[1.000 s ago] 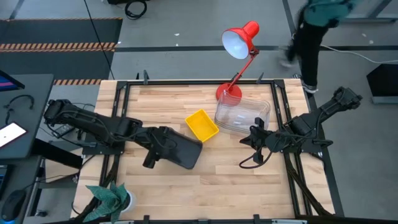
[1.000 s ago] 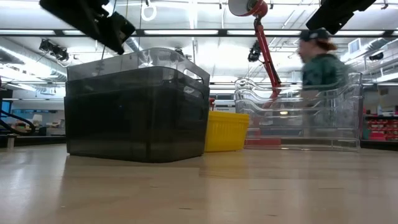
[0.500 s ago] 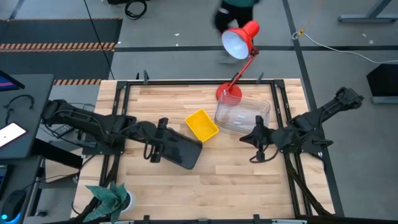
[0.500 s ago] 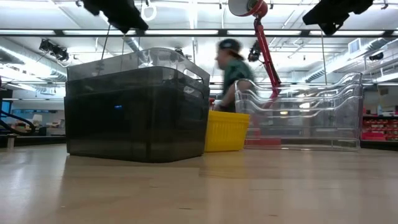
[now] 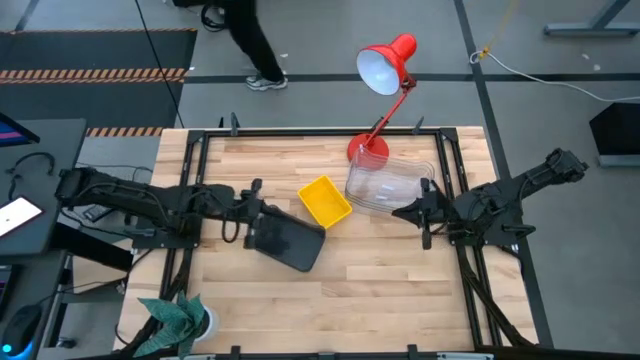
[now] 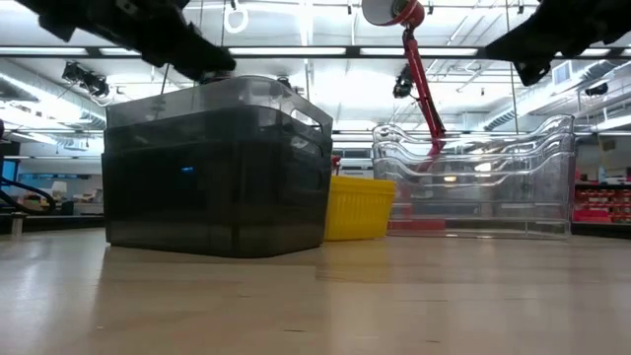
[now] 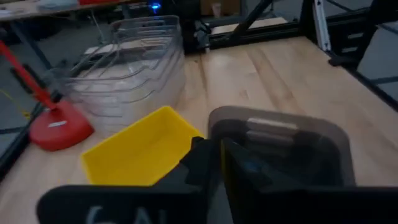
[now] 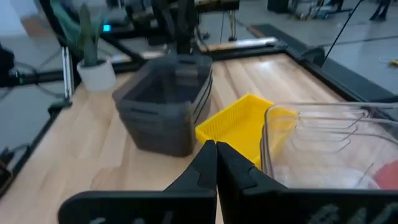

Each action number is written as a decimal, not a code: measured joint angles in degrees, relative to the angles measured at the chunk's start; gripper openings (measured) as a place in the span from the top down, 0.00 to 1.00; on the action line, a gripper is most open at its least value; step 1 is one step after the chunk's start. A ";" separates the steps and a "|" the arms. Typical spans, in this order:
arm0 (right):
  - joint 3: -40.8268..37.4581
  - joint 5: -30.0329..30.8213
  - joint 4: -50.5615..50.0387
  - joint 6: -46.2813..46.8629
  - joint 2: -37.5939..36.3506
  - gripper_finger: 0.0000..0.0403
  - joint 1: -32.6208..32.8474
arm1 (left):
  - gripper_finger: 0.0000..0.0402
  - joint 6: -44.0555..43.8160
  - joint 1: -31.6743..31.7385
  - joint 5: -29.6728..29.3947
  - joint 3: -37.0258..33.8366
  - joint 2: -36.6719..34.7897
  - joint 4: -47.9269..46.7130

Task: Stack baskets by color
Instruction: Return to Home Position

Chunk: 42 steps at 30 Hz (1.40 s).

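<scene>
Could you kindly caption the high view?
Grey baskets, yellow basket and clear baskets sit mid-table between left pincer and right pincer, both shut.

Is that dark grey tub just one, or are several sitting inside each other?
Nested: the dark grey tubs show stacked rims, one above another, in the right wrist view. The exact count is unclear.

A lab: framed wooden bench, strip-lit open hall beyond.

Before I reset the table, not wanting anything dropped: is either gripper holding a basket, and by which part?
Nothing is held. Both are shut and empty: the left gripper near the dark-grey stack, the right gripper near the clear stack.
</scene>
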 joint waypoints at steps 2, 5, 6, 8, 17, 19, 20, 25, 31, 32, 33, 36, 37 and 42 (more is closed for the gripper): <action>-1.50 -0.24 0.95 -0.01 -2.24 1.00 -0.87 | 0.91 1.72 1.10 0.00 -1.10 -2.02 0.11; -4.50 -0.41 2.51 0.18 -6.14 1.00 -2.33 | 0.95 4.37 2.72 0.28 -4.11 -5.42 2.26; -5.45 -0.94 3.09 0.18 -7.69 1.00 -2.87 | 0.96 4.81 3.20 0.86 -5.30 -6.23 4.49; -7.95 -2.19 5.83 0.11 -10.25 1.00 -3.97 | 0.98 5.54 4.26 1.30 -8.23 -9.17 7.32; -15.34 -10.97 13.14 -2.40 -21.22 1.00 -11.01 | 0.99 2.10 7.86 -0.60 -15.83 -25.37 6.77; -16.35 -12.39 12.37 -2.53 -23.47 1.00 -12.57 | 0.99 1.41 8.45 -2.05 -16.65 -29.09 6.11; -16.70 -13.33 12.57 -2.49 -24.38 1.00 -13.26 | 0.99 1.07 8.70 -2.79 -17.18 -31.28 4.34; -18.83 -16.84 12.58 -2.30 -28.92 1.00 -15.34 | 0.99 -0.33 8.98 -3.20 -17.61 -39.79 -2.65; -21.64 -17.32 12.99 1.14 -32.18 1.00 -15.66 | 0.99 -0.19 8.98 -3.51 -17.59 -48.01 -10.03; -21.86 -17.07 12.96 1.55 -32.15 1.00 -15.66 | 0.99 -0.18 8.98 -3.75 -17.59 -49.39 -11.53; -21.99 -16.70 13.00 1.70 -32.17 1.00 -15.66 | 0.99 -0.24 8.98 -3.96 -17.59 -50.66 -12.94; -22.22 -15.37 13.42 1.64 -32.17 1.00 -15.64 | 0.99 -0.51 8.99 -4.31 -17.59 -54.78 -17.93; -22.22 -14.87 13.71 1.60 -32.17 1.00 -15.64 | 0.99 -0.86 8.98 -4.33 -17.46 -54.71 -18.37; -22.22 -13.89 14.47 1.55 -32.15 0.99 -15.64 | 0.99 -1.26 8.91 -1.20 -17.48 -54.61 -20.59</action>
